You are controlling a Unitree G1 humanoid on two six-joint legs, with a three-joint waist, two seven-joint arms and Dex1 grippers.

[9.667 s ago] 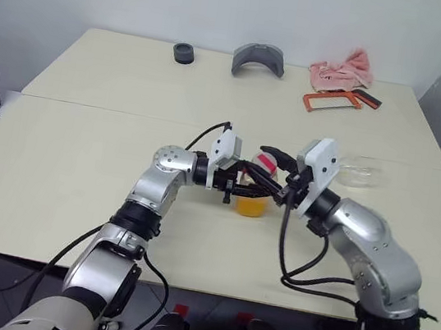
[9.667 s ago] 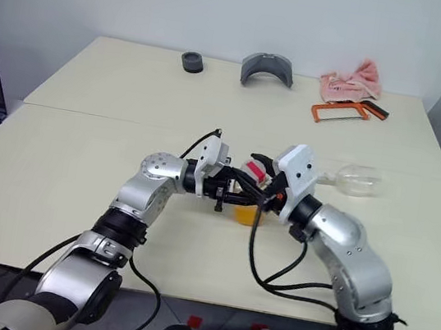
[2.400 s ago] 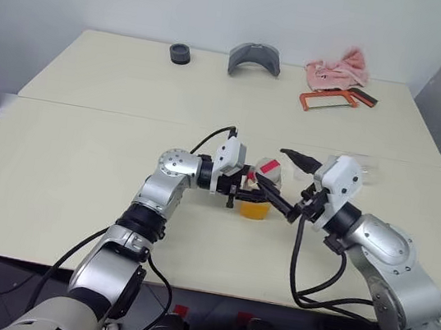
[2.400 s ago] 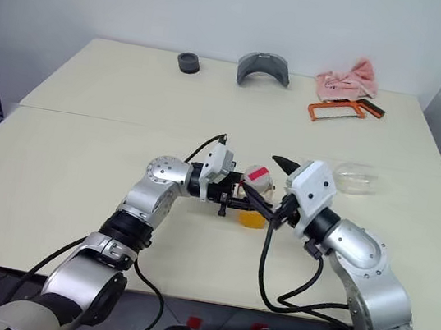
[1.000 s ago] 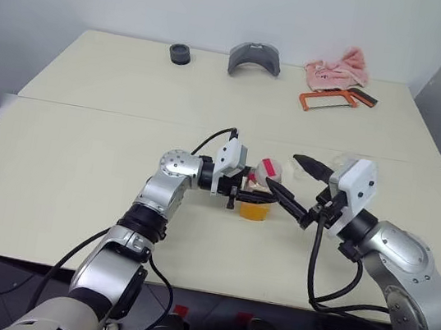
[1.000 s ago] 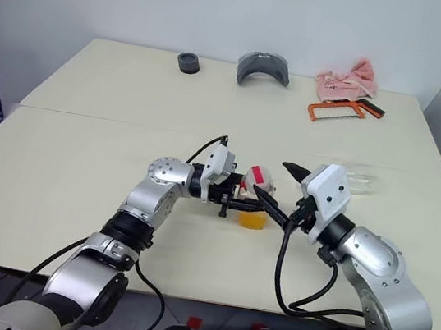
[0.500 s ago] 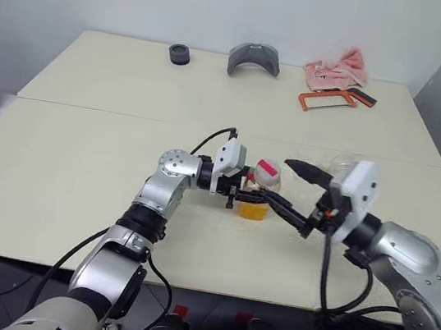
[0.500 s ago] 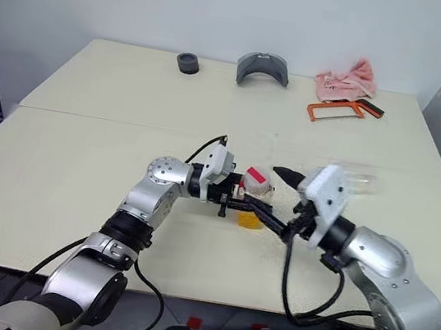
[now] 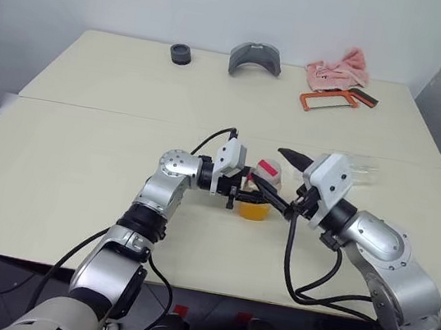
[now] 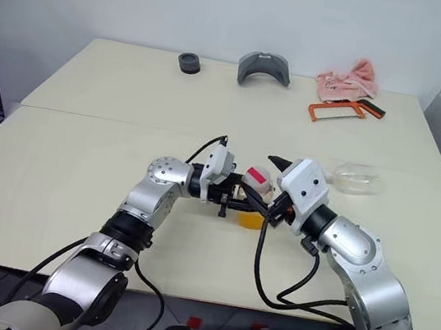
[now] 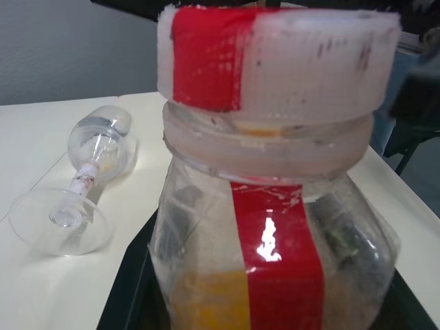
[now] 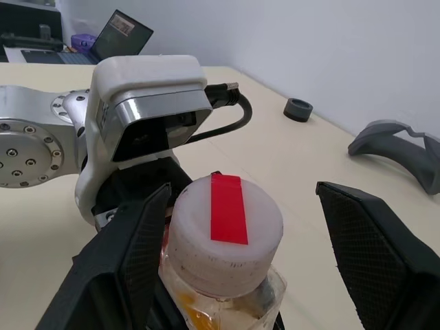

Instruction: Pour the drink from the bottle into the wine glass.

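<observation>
Left gripper (image 9: 243, 193) jaws clamp the bottle (image 9: 256, 194); right gripper (image 12: 237, 240) reaches level, jaws apart around its cap (image 12: 225, 230).

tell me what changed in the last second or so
The right gripper swung back in toward the white-and-red cap of the small clear plastic bottle, jaws open on either side of it. The left gripper stayed shut on the bottle; the clear stemmed wine glass still lies on its side.

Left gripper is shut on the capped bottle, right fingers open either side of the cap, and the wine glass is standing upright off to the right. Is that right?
Not quite. The wine glass is lying on its side on the table, as the left wrist view shows. The rest holds: the left gripper is shut on the capped bottle, and the right gripper has its fingers open either side of the cap.
</observation>
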